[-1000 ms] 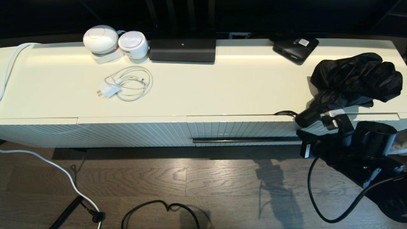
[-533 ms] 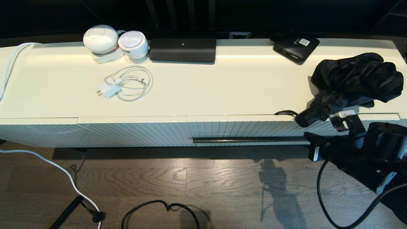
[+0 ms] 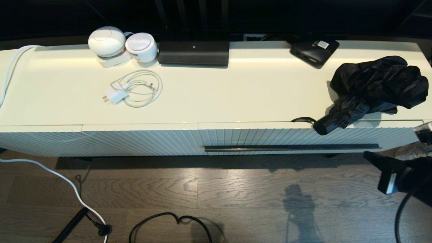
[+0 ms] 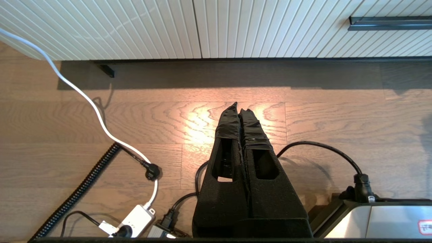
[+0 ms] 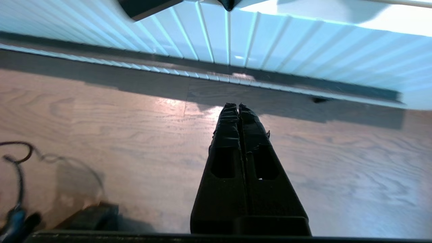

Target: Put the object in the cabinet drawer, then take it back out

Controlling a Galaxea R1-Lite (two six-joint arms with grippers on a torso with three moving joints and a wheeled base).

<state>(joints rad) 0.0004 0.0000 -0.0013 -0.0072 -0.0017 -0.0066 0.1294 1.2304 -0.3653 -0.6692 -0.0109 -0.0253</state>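
The black folding umbrella (image 3: pixel 374 82) lies on the cabinet top at the far right. Its short handle (image 3: pixel 324 125) and thin loop (image 3: pixel 302 119) overhang the front edge. Below it the cabinet drawer (image 3: pixel 270 136) is closed, its dark handle bar (image 3: pixel 292 147) running along the ribbed front. My right arm (image 3: pixel 398 172) hangs low at the right edge, in front of the cabinet. The right gripper (image 5: pixel 239 106) is shut and empty over the floor, pointing toward the handle bar (image 5: pixel 236 72). My left gripper (image 4: pixel 240 108) is shut and empty above the floor, out of the head view.
On the cabinet top sit two white round devices (image 3: pixel 107 41), a white charger with coiled cable (image 3: pixel 135 89), a flat black unit (image 3: pixel 194 52) and a black box with a white label (image 3: pixel 314 50). Cables (image 3: pixel 168 222) and a power strip (image 4: pixel 135 219) lie on the wood floor.
My right arm has drawn back to the right and up, away from the umbrella handle and the drawer front. The umbrella has stayed where it lay. The full handle bar now shows.
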